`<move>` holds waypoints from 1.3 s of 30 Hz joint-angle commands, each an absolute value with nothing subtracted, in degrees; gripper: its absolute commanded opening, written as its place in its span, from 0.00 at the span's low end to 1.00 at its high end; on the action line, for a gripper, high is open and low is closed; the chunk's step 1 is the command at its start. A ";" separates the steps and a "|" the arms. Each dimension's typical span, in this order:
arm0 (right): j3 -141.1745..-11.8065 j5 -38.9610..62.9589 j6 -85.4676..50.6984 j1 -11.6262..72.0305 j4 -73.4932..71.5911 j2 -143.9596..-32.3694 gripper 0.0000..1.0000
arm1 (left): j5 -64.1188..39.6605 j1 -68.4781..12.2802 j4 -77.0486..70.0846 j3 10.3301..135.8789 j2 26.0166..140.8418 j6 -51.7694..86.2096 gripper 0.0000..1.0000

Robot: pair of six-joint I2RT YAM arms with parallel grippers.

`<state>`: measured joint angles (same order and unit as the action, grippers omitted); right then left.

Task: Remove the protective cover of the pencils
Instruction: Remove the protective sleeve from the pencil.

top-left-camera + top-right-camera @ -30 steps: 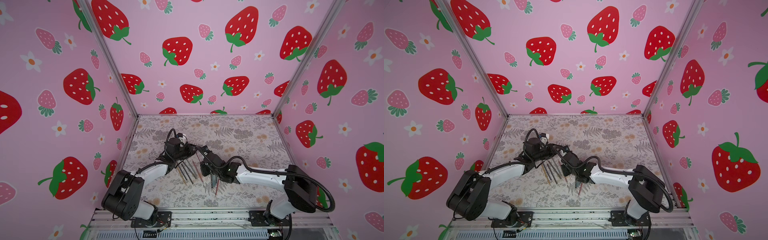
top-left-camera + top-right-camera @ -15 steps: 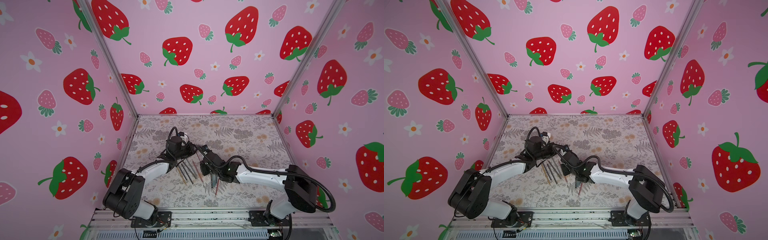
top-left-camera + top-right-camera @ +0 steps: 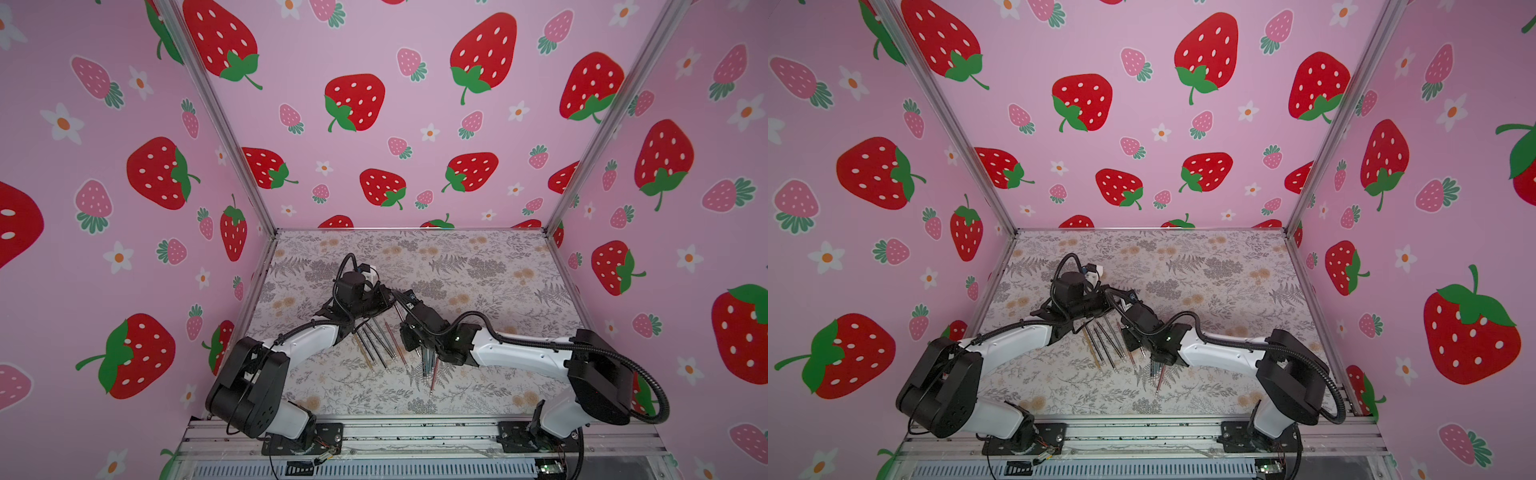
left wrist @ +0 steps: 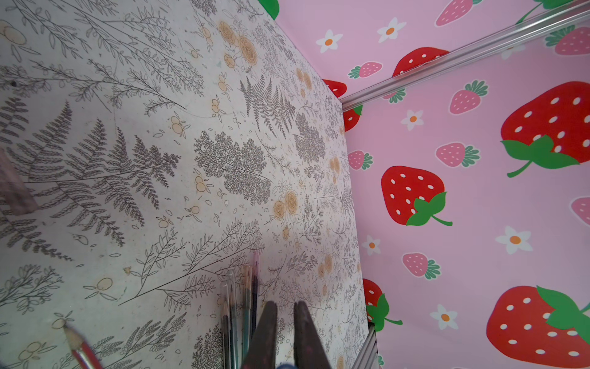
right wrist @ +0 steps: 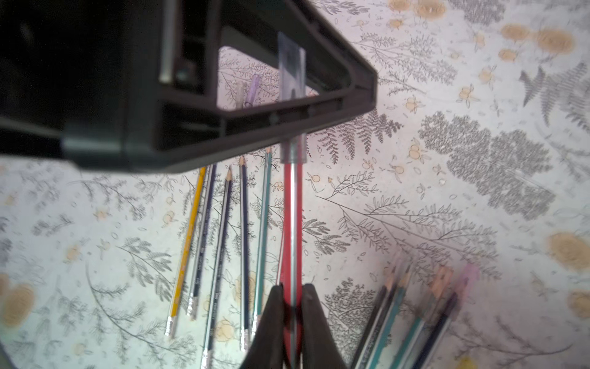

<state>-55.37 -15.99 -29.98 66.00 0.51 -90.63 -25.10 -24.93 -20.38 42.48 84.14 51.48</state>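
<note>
Red pencil (image 5: 287, 223) wears a clear tubular sleeve (image 5: 292, 150).

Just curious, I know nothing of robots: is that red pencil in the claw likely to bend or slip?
Probably stiff: the red pencil runs straight out from the right gripper, with no sag. It may slip lengthwise, since the smooth, thin shaft is pinched at just one spot.

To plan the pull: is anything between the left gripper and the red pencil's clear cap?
Nothing visible: in the right wrist view the clear cap overlaps the left gripper; the red pencil sits in the right gripper.
</note>
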 commanded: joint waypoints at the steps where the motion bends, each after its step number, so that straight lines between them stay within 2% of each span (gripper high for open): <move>1: -56.61 -17.05 -29.72 66.17 0.55 -90.55 0.02 | -25.78 -25.14 -20.56 43.44 83.58 51.52 0.00; 20: -54.05 -16.08 -29.26 67.74 -1.76 -90.37 0.00 | -23.09 -24.97 -20.86 41.00 80.79 51.90 0.00; 39: -50.22 -17.40 -27.22 70.84 -4.47 -88.42 0.00 | -16.15 -22.38 -20.21 34.14 70.65 52.00 0.00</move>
<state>-51.51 -16.27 -28.14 70.46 -3.75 -90.24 -18.33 -22.83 -19.49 34.94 72.29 52.31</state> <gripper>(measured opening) 0.082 0.133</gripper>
